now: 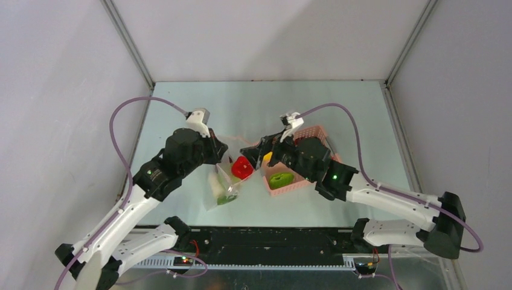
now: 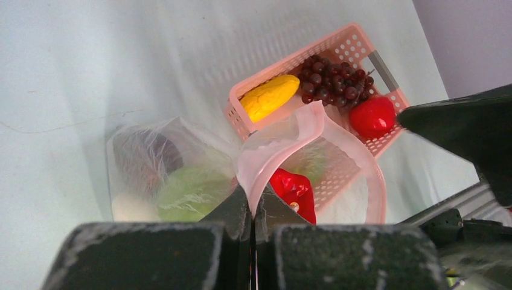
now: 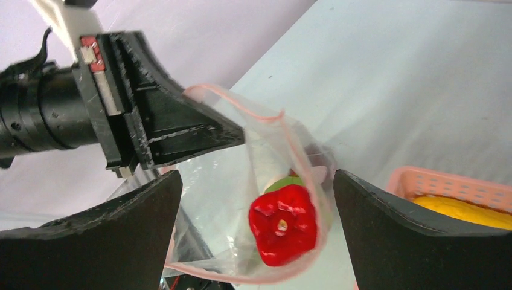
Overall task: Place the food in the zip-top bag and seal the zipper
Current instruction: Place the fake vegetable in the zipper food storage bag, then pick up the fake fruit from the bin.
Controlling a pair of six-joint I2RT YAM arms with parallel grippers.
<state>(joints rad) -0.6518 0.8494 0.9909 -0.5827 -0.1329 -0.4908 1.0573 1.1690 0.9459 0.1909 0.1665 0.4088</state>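
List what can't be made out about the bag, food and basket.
- Top view: the right arm covers most of the basket; the bag is too small to show its zipper.
- Left wrist: a dark piece inside the bag is blurred by the plastic.
- Right wrist: the frame edge cuts off the basket; whether the pepper is fully inside the bag is unclear.

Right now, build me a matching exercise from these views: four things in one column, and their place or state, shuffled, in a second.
Things:
1. red pepper
2. yellow corn
3. left gripper
4. right gripper

Place or state:
A. open, holding nothing
B. lying in the pink basket
C. shut on the zip-top bag at its mouth edge
D. inside that bag's open mouth

Pairs: 1-D, 2-B, 3-C, 4-A
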